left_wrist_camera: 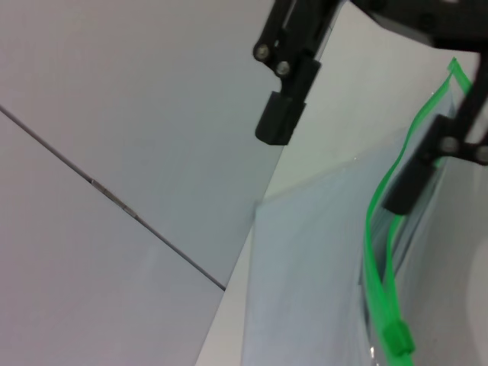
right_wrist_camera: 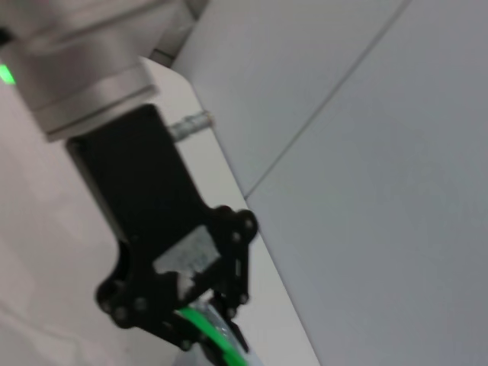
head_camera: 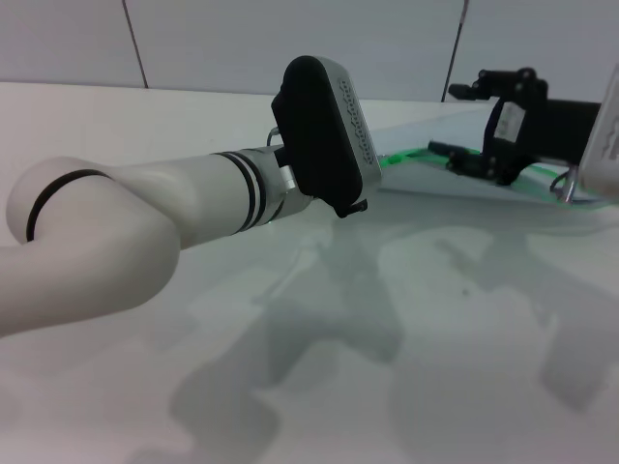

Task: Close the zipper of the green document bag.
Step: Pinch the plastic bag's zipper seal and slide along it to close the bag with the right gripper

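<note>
The right gripper (head_camera: 462,126) is hovering with fingers spread around the zipper (left_wrist_camera: 381,252) of the green document bag (left_wrist_camera: 305,282). The zipper is gaping, so closing is only starting. Next, I judge, comes pinching the slider (left_wrist_camera: 398,337); the left gripper's (right_wrist_camera: 202,324) fingers seem to be pinching the strip.

Head camera low over table (facing forward), wrist cameras close, all sharing zipper (left_wrist_camera: 385,305).

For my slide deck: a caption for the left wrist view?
Right gripper open over the green document bag, its zipper still gaping, slider near one end.
</note>
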Tool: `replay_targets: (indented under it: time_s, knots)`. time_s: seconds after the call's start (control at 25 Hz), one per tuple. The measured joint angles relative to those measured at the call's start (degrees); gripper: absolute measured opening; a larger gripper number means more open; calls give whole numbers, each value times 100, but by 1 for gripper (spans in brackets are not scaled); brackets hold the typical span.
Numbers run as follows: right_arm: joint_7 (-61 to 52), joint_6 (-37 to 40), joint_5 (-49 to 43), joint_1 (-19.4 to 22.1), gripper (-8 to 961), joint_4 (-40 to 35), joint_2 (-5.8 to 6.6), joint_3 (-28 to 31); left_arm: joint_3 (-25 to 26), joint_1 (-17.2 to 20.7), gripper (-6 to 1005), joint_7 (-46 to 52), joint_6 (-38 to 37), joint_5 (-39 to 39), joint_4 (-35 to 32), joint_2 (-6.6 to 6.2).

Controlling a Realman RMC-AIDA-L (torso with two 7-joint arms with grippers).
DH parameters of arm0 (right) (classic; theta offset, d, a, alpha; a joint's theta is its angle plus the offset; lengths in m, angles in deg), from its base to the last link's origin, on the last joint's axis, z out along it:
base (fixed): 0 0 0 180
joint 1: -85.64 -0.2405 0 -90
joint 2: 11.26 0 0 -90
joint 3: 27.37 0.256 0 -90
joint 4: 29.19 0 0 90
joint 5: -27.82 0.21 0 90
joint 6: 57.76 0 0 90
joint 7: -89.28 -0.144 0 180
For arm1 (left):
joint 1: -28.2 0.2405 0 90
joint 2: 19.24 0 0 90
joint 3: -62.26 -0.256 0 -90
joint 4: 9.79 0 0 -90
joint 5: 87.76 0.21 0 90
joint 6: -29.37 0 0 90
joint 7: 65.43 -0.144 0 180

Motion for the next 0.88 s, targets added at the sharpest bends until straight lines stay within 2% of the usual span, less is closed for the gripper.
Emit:
replay_targets:
  time_s: [0.2, 0.48, 0.88]
  knots:
    - [199, -110, -3, 198, 632, -251, -3, -380, 7, 5, 55, 0, 0, 0, -25, 0]
    - [311, -690, -49, 297, 627, -328, 2, -999, 9, 18, 55, 0, -114, 0, -127, 0]
    - [331, -882, -149, 303, 596, -329, 1, -1240, 58, 51, 55, 0, -235, -41, -345, -64]
